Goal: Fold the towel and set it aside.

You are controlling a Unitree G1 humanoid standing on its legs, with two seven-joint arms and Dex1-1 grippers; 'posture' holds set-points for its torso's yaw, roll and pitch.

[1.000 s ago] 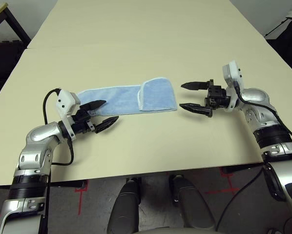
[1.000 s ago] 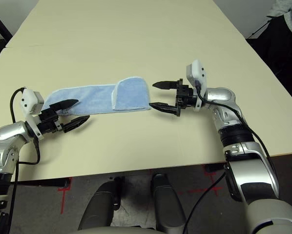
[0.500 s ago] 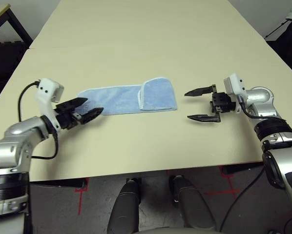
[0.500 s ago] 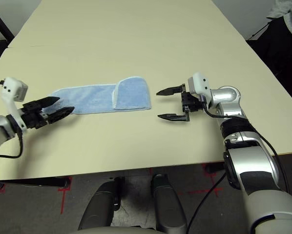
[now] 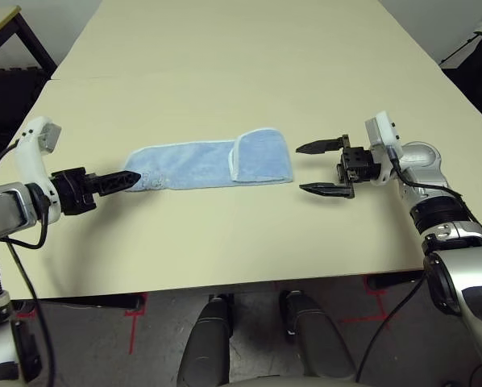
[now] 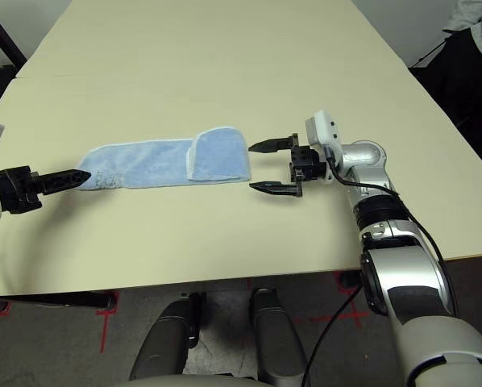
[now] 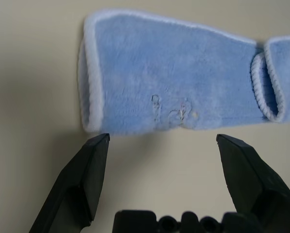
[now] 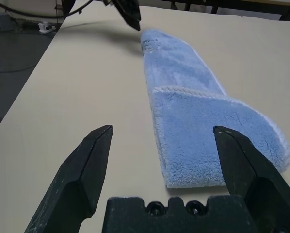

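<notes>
A: Left eye view first. What is seen on the worktop (image 5: 225,72)?

B: The towel (image 5: 213,165) is laid out as a long light-blue strip near the middle, its right end folded back over itself into a doubled flap. The left claw (image 5: 116,182) is pointed at the strip's left end, just short of it or touching; contact cannot be settled from here, and its two fingers are overlapped into one dark shape.

A: And the right claw (image 5: 322,168)?

B: It is held just beside the folded end, apart from it, fingers spread and nothing gripped.

A: Right eye view?

B: The same layout is given. The left arm is cut off by the picture's edge, so little beyond its black fingers is shown. A light grey garment at the top right corner is cropped too far to be identified.

A: Left wrist view?

B: The left claw's fingers (image 7: 87,170) are shown spread wide, released, with bare worktop between them. The towel's near edge lies just past the tips, white edging visible. A faint embroidered mark (image 7: 174,109) is seen in the pile, but its shape cannot be read. The folded end is cut off at the picture's side.

A: Right wrist view?

B: The right claw's fingers (image 8: 87,170) are also spread, empty. The folded flap is partly hidden behind one fingertip, and the other claw's tip is seen at the far end of the towel.
</notes>
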